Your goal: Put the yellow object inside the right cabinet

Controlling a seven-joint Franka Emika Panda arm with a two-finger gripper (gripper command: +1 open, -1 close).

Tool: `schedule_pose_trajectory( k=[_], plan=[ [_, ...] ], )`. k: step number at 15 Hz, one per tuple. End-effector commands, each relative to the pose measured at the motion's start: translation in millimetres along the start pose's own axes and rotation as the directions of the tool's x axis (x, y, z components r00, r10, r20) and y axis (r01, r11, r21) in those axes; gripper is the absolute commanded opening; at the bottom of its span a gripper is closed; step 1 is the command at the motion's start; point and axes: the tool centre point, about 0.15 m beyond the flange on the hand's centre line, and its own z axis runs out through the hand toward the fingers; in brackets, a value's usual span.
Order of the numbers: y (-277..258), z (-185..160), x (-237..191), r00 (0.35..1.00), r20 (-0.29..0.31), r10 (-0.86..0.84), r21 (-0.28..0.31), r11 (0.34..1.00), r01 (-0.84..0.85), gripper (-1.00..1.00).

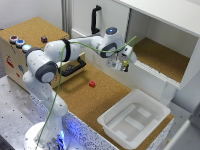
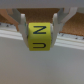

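Observation:
My gripper (image 1: 123,65) is shut on the yellow object (image 2: 39,36), a small yellow block with black marks, seen close between the fingers (image 2: 22,26) in the wrist view. In the exterior view the block (image 1: 125,64) shows as a small yellow spot at the fingertips. The gripper hangs just in front of the lower front edge of the right cabinet (image 1: 165,45), a large white box with a cork-brown floor (image 1: 160,56). Its white door (image 1: 92,20) with a black vertical handle (image 1: 95,19) stands open toward the exterior view's left.
A small red block (image 1: 92,84) lies on the cork table. A white plastic tray (image 1: 134,121) sits at the front right. A cork-topped wooden box (image 1: 30,42) with buttons and a black-handled drawer (image 1: 74,68) stands at the left, behind the arm.

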Motion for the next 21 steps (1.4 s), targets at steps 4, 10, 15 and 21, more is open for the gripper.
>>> schedule_pose_trajectory(
  k=[4,10,15,21],
  plan=[
    [37.1,37.2,84.5,0.999,-0.05,0.002,0.121,0.993,0.004,-1.0],
    [41.3,44.5,100.1,0.997,-0.074,0.005,0.141,0.99,0.006,-1.0],
    [18.6,71.2,99.2,0.999,-0.05,-0.009,0.17,0.985,0.017,1.0],
    [-1.1,44.0,100.3,0.99,-0.133,-0.047,0.144,0.987,0.067,1.0]
  ],
)
